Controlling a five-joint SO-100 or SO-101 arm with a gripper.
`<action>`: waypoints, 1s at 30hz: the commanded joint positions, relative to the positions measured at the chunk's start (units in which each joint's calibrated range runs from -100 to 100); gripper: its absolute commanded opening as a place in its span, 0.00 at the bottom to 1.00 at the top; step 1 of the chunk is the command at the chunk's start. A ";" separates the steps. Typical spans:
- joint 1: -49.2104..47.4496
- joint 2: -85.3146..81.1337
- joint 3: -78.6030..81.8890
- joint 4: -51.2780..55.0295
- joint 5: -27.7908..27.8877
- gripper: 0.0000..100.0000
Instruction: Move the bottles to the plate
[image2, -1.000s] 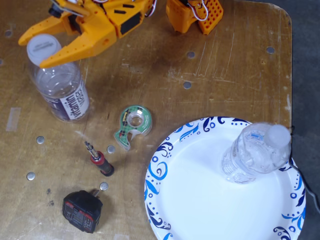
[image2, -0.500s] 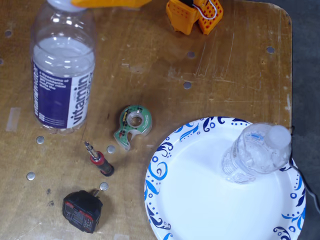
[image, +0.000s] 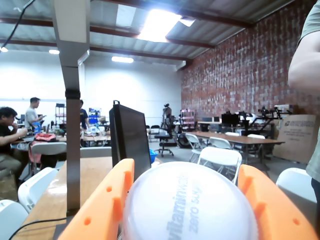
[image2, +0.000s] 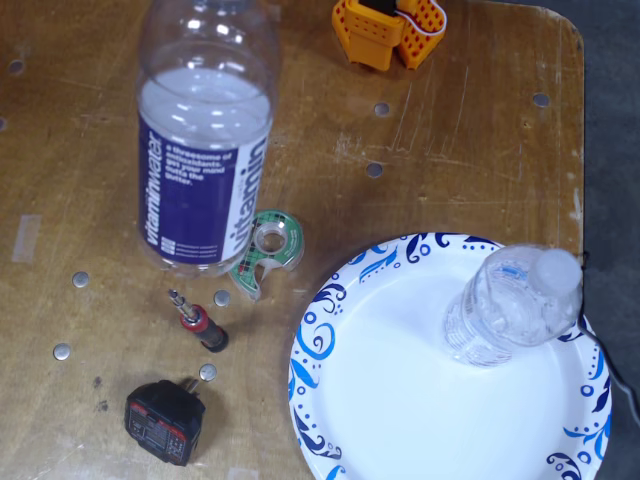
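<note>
A clear bottle with a dark-lettered label (image2: 205, 130) hangs above the table and looms large in the fixed view, its top cut off by the frame edge. In the wrist view its white cap (image: 190, 205) sits between two orange fingers (image: 102, 207), so my gripper (image: 187, 200) is shut on it. The gripper itself is out of the fixed view. The plate (image2: 320, 335), white with blue swirls, lies at the lower right. A second clear bottle (image2: 510, 305) with a white cap stands on the plate's right side.
A green tape dispenser (image2: 268, 245) lies just below the lifted bottle, left of the plate. A small red-handled screwdriver (image2: 200, 322) and a black and red device (image2: 165, 420) lie at the lower left. The arm's orange base (image2: 388, 30) sits at the table's top edge.
The labelled bottle has been lifted off the table's left side and carried right, growing larger in the fixed view. The gripper has left that view's top edge.
</note>
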 joint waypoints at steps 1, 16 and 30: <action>-0.73 -2.60 -1.55 1.59 0.11 0.13; -18.41 -6.82 -1.19 19.17 -3.85 0.13; -20.67 7.69 -0.29 9.59 -3.80 0.14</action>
